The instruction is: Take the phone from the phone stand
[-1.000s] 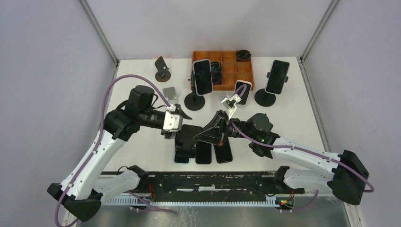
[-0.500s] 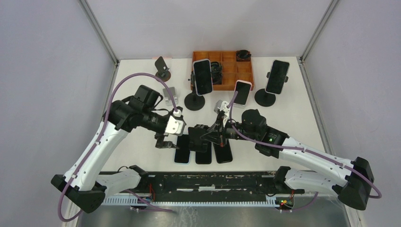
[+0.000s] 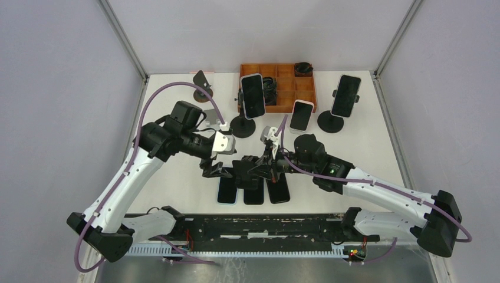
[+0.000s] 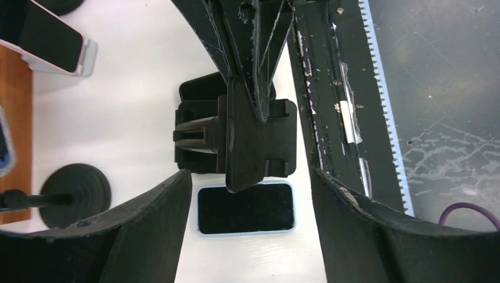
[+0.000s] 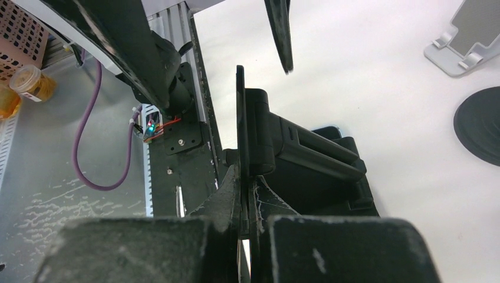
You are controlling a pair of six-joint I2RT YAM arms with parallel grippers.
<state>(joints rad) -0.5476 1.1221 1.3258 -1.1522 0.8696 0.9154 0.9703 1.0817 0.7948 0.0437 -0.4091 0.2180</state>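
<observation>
Since three phones lie flat in a row under the stand (image 4: 259, 138) and its cradle looks bare, I judge the phone (image 4: 244, 209) already out. It is the pale-rimmed one on the table (image 3: 188, 197), just under the stand's left side.

The right gripper (image 5: 243, 187) is clenched on the stand's thin back plate and holds it in the air. The left gripper (image 3: 213, 171) is spread wide and empty, its fingers just left of the stand.

To finish well, draw the left arm straight back from the stand without brushing the phone. Then carry the stand clear of the row before setting it down, never onto the screens.

A second ago the stand showed broader and sat farther left; now it looks narrower over the row. The propped phone (image 3: 301, 115) behind the stand, then half hidden by the right gripper, shows whole.
</observation>
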